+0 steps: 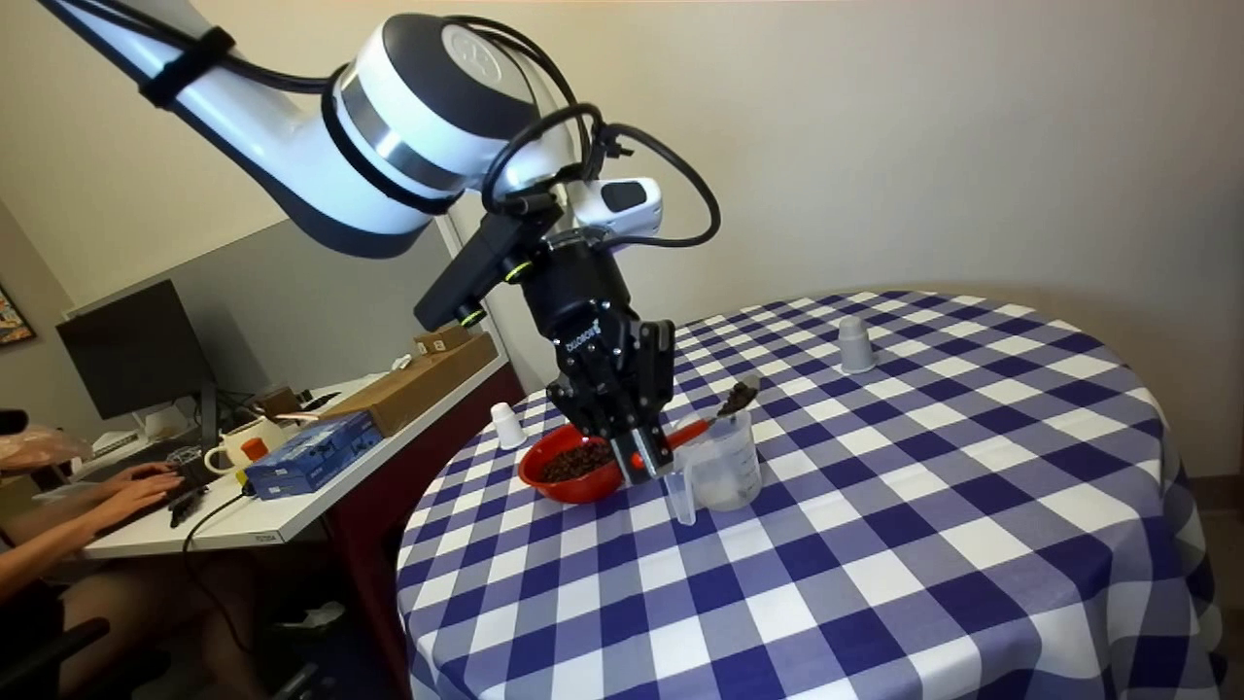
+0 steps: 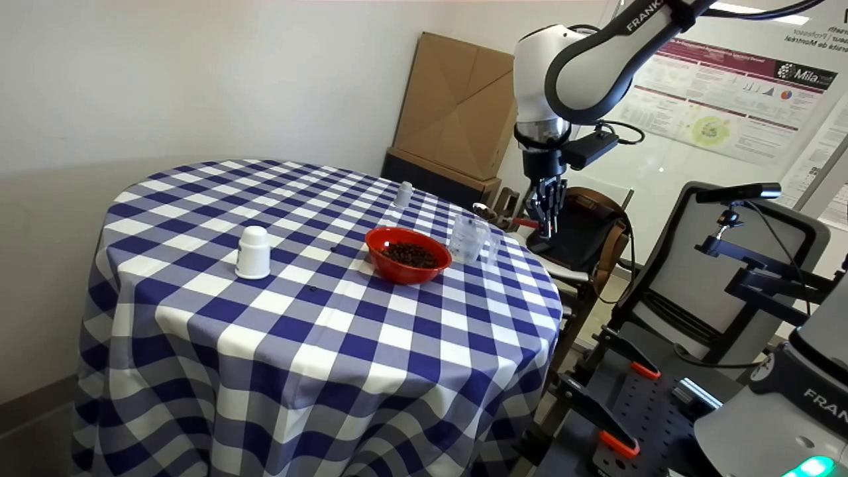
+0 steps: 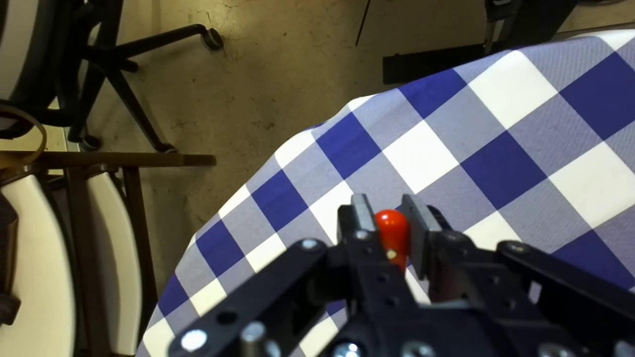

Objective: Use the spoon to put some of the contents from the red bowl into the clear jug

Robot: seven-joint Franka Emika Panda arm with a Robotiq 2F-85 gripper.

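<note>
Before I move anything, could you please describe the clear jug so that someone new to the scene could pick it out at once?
Start from the blue-and-white checked tablecloth, then find the red bowl of dark bits on it. The clear jug stands close to that bowl. Unlike the bowl and either white container, it is a wide, colourless cylinder you can see through.

In both exterior views, the bowl (image 2: 403,272) stands left of the jug (image 2: 468,240).

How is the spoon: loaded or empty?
Loaded: both exterior views show dark pieces heaped on the head of the spoon.
</note>
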